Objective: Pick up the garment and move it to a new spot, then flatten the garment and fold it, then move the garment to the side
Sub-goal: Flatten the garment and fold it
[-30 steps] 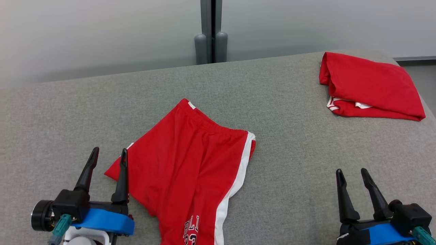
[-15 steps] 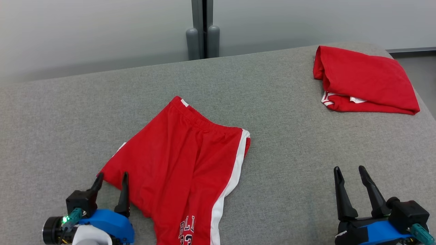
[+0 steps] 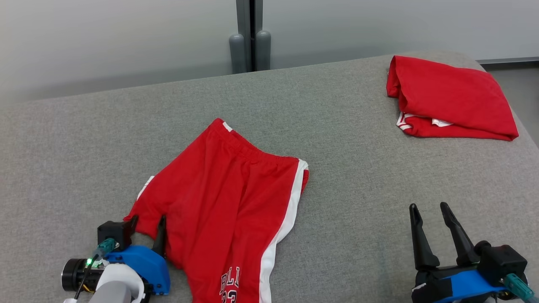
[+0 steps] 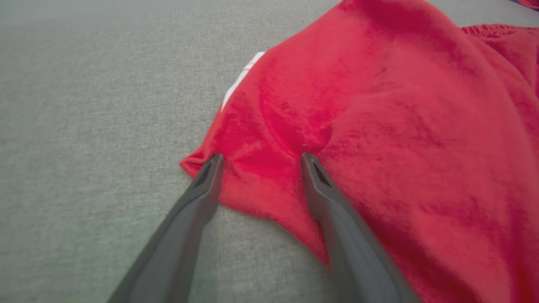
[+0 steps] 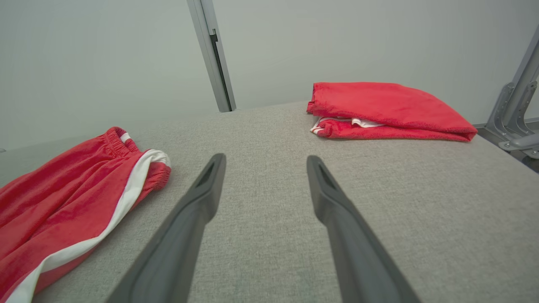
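Nearest us, at lower left, our left gripper (image 3: 147, 222) stands released, its two fingers spread wide and lowered onto the near left corner of the red shorts (image 3: 227, 198). In the left wrist view the fingers straddle that corner: one fingertip (image 4: 215, 160) sits at the hem's edge, and the other presses a small dimple into the fabric. Nothing is pinched between them.

At lower right our right gripper (image 3: 428, 206) is released too, fingers apart and empty, over bare grey worktop (image 3: 358, 210), well apart from the shorts.

The shorts lie spread in the worktop's middle, waistband away from us. A white stripe runs down their right side, and there is white lettering at the near end.

Farther off, at the far right corner, lies a folded red cloth (image 3: 450, 97). Behind the worktop rises a pale wall (image 3: 126, 38) with a grey post (image 3: 250, 38).
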Robot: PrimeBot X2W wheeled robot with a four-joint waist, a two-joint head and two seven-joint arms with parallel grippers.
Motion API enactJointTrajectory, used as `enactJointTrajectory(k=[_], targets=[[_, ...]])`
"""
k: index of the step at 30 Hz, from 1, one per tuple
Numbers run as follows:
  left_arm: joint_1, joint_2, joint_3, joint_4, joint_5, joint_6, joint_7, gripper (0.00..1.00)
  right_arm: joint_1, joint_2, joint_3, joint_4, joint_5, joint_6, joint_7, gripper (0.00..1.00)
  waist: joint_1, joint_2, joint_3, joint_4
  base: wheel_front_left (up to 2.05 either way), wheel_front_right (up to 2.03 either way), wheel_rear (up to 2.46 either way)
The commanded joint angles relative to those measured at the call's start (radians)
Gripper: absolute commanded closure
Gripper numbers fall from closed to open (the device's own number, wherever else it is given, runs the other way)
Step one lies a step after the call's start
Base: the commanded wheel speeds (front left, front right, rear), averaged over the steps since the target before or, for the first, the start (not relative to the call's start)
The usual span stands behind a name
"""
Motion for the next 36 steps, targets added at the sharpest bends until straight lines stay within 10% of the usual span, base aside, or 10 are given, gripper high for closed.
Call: enactJointTrajectory(k=[1,2,22,24,36], targets=[[-0.018,0.002,-0.011,0.019,-0.005,-0.001,0.005,0.59,-0.012,-0.002,-0.003,0.001,-0.007,0.000,0.000,0.00,0.0001,-0.0001,0.001,-0.002,0.00,0.00,0.00],[-0.031,0.011,-0.023,0.030,-0.006,-0.001,0.002,1.00,-0.011,-0.002,-0.004,0.000,-0.007,0.001,0.000,0.00,0.0001,-0.0001,0.002,-0.004,0.00,0.00,0.00],[-0.377,0.147,-0.080,0.041,0.004,0.015,-0.037,1.00,-0.047,-0.002,-0.012,-0.015,0.002,0.001,0.000,0.00,0.0001,-0.0001,0.064,-0.060,0.00,0.00,0.00],[-0.357,0.144,-0.075,0.023,0.006,0.019,-0.037,0.00,-0.046,-0.002,-0.014,-0.016,0.004,0.001,0.000,0.00,0.0001,-0.0001,0.066,-0.061,0.00,0.00,0.00],[-0.092,0.088,0.088,-0.345,0.003,0.052,-0.037,0.00,-0.017,-0.002,-0.028,-0.011,-0.005,0.001,0.000,0.00,0.0001,-0.0001,0.002,-0.002,0.00,0.00,0.00]])
